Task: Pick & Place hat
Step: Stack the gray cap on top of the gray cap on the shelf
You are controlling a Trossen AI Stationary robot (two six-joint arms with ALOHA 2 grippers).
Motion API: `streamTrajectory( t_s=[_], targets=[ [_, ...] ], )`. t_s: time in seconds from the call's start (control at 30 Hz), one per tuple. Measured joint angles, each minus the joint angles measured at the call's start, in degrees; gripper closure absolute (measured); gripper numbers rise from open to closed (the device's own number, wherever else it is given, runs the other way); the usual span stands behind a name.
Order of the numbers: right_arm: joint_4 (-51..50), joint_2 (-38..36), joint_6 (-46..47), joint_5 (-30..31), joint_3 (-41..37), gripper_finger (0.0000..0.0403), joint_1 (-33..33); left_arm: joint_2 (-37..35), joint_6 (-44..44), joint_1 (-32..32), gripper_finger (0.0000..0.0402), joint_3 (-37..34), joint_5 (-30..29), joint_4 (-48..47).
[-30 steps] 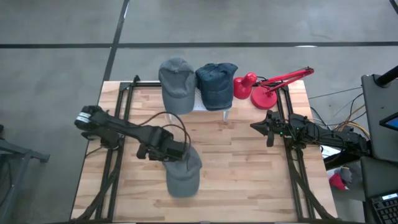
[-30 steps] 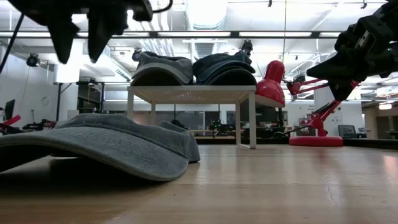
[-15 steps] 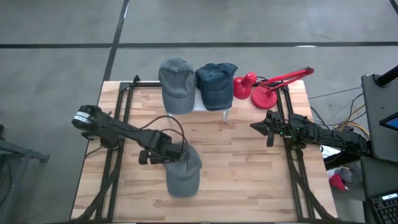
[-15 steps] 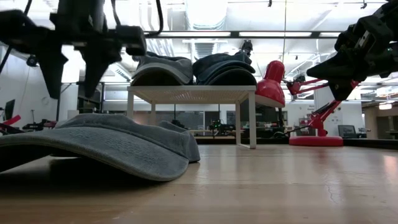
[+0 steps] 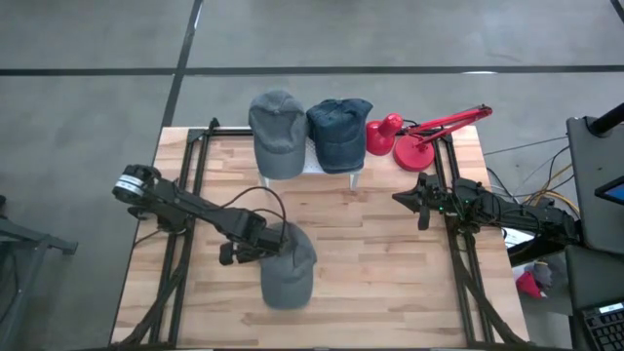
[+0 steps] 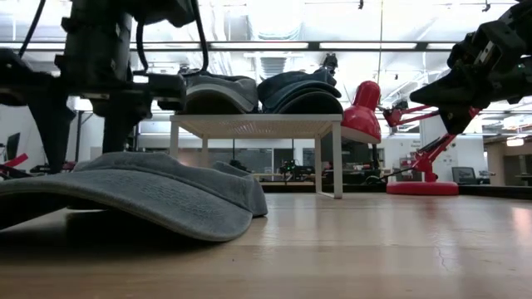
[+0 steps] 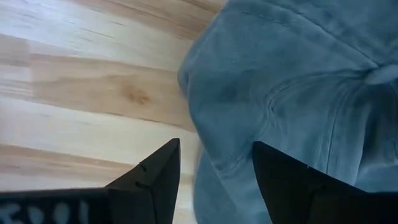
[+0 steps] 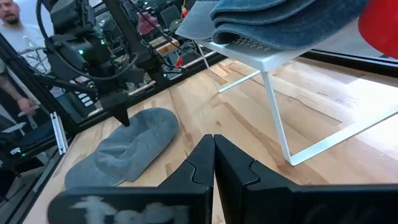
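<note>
Fingers of my left gripper (image 7: 214,180) stand apart, straddling the near edge of the grey hat (image 5: 289,268) on the table (image 5: 390,283), so closing would pinch fabric. Beyond that hat, the white stand (image 5: 331,166) carries two stacks of hats. My right gripper (image 5: 402,198) waits shut, well right of it.

No legible text, label or number anywhere in these views.

The left pincer (image 6: 83,124) hides part of the grey hat (image 6: 141,195), whose brim runs off the low view's edge.
</note>
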Motion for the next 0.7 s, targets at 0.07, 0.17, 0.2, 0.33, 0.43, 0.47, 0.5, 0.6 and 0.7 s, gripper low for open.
streamTrajectory(
  t_s=[0.07, 0.17, 0.2, 0.33, 0.43, 0.47, 0.5, 0.6, 0.7],
  targets=[
    [0.0, 0.0, 0.0, 0.0, 0.0, 0.0394, 0.0, 0.0, -0.7, 0.0, 0.0209, -1.4, 0.0, 2.4],
    [0.0, 0.0, 0.0, 0.0, 0.0, 0.0394, 0.0, 0.0, -1.7, 0.0, 0.0209, -3.8, -0.1, 6.3],
    [0.0, 0.0, -0.2, 0.0, 0.0, 0.0394, 0.0, 0.0, -1.9, 0.0, 0.0209, -4.6, -0.1, 7.9],
    [0.0, 0.0, -0.4, 0.0, 0.0, 0.0394, 0.0, 0.0, -2.2, 0.0, 0.0209, -7.6, -0.1, 13.2],
    [0.0, 0.0, -0.4, 0.0, 0.0, 0.0394, 0.0, 0.0, -2.3, 0.0, 0.0211, -9.7, -0.1, 16.9],
    [0.0, 0.0, -0.4, 0.0, 0.0, 0.0394, 0.0, 0.0, -2.3, 0.0, 0.0215, -10.2, -0.1, 18.1],
    [0.0, 0.0, -0.4, 0.0, 0.0, 0.0394, 0.0, 0.0, -2.3, 0.0, 0.0222, -10.6, -0.2, 18.9],
    [0.0, 0.0, -0.4, 0.0, 0.0, 0.0394, 0.0, 0.0, -2.2, 0.0, 0.0256, -11.1, -0.6, 20.1],
    [0.0, 0.0, -0.4, 0.0, 0.0, 0.0394, 0.0, 0.0, -1.4, 0.0, 0.0302, -11.1, -1.5, 20.6]
  ],
)
